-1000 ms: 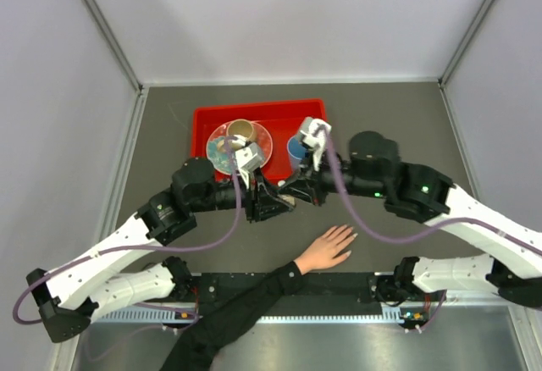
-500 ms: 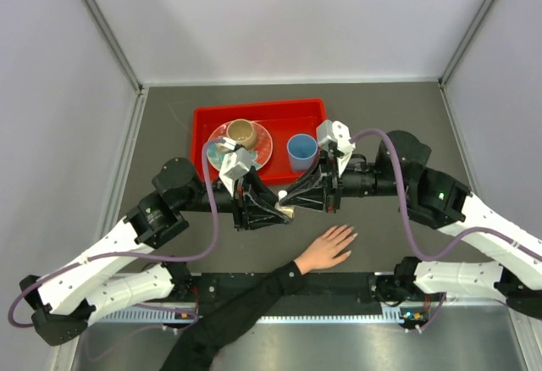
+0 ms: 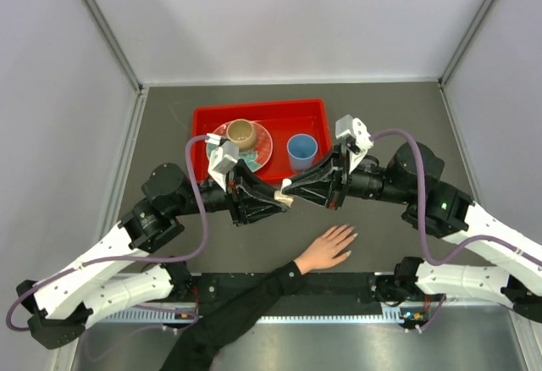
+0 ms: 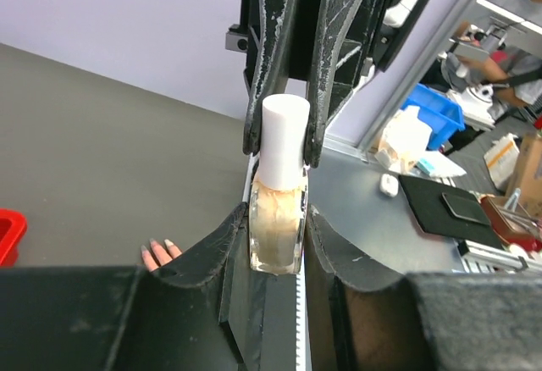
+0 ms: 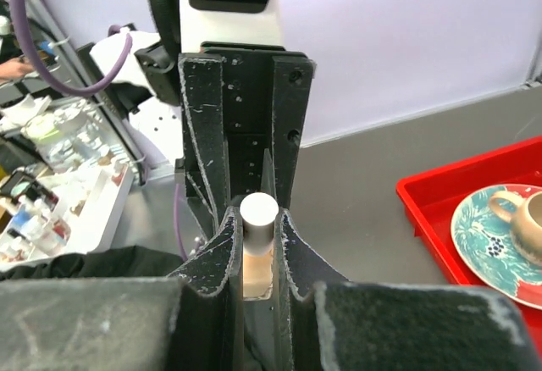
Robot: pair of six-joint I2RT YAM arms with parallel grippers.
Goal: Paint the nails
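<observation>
"Pinching what, the left gripper (image 4: 277, 218)?"
"The bottle (image 4: 277, 234), by its body. The right gripper (image 5: 258, 231) is clamped on its white cap (image 4: 282, 130)."
"And the nails (image 4: 168, 243)?"
"On the hand (image 3: 326, 251), flat on the table (image 3: 406, 125) just below both grippers, untouched."

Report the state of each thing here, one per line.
pale beige glass nail polish bottle, capped, held between both arms
white cylindrical cap, on the bottle
left jaws, shut on the bottle's body
right jaws, shut on the cap
light-skinned human hand, flat on the table, fingers spread
blue plastic cup, upright in the red plastic tray
tan ceramic mug, upright on the patterned plate
</observation>
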